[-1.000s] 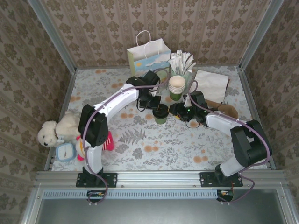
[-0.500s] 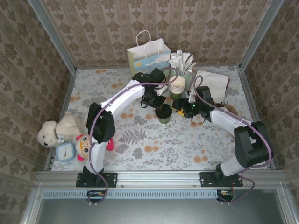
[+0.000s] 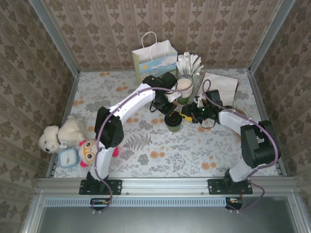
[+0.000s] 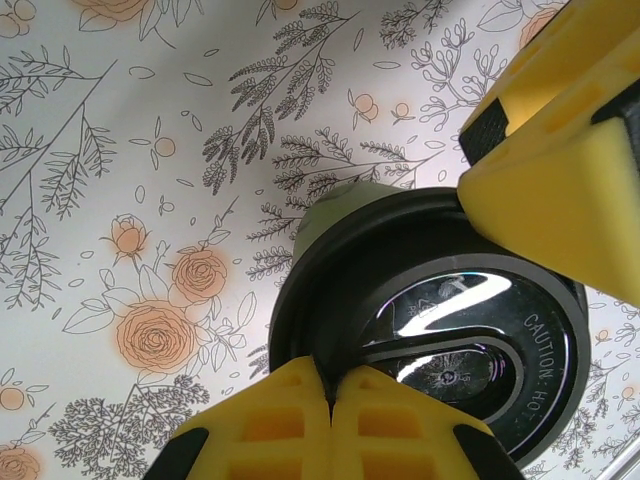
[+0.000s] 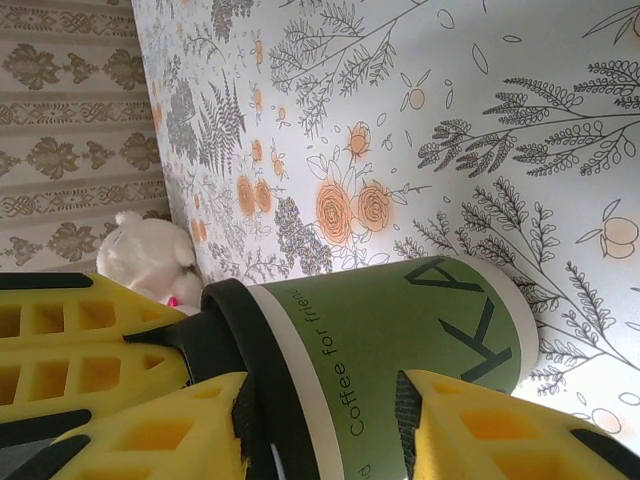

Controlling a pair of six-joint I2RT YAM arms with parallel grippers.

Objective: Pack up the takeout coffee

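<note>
The takeout coffee [image 3: 173, 120] stands upright in the middle of the bench [image 3: 146, 150], long axis vertical and lid [image 4: 440, 330] up. It has shifted slightly rightward in the last second and is still apart from the gift bag [image 3: 154, 58]. The left end effector [image 4: 330, 392] is closed, pinching the lid's rim. The right end effector [image 5: 320, 425] has moved in beside the cup but is not around it yet; this looks like a handover.

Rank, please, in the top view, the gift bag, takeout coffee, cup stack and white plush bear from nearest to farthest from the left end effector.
1. takeout coffee, at the left end effector, table centre.
2. cup stack, just behind.
3. gift bag, against the back wall.
4. white plush bear, far left edge.
</note>
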